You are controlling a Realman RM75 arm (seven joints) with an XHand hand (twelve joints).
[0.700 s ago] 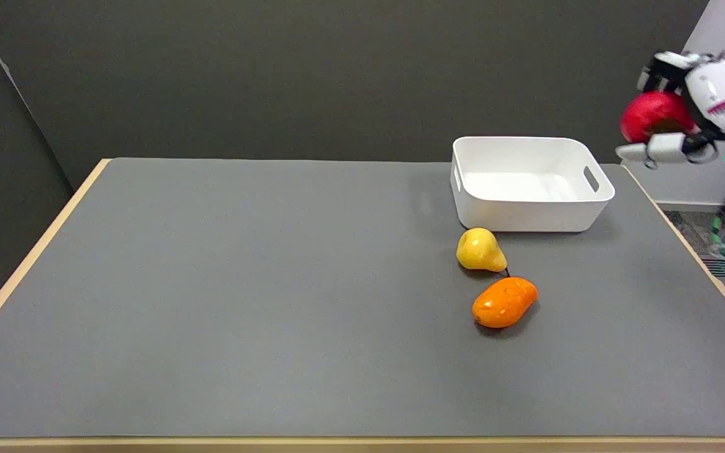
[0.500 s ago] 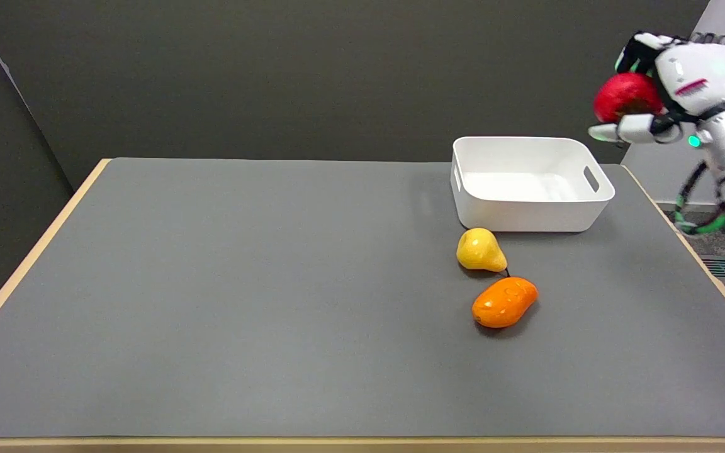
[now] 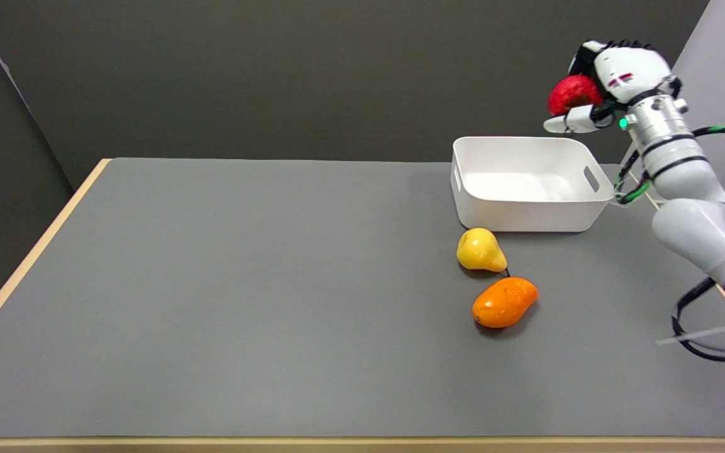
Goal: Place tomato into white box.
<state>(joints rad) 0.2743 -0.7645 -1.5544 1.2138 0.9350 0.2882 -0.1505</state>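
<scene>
Tomato [image 3: 573, 93] sits gripped in my right hand [image 3: 608, 82], fingers curled round it, high over the box [image 3: 529, 217] below-left, so I judge carrying done; next I lower and release.

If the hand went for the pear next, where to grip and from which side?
Probably the pear's fat rounded body, coming from above. It lies on its side on the table, narrow end toward the orange fruit close beside it, so that side looks crowded. First the right hand, holding the tomato, must release it.
</scene>
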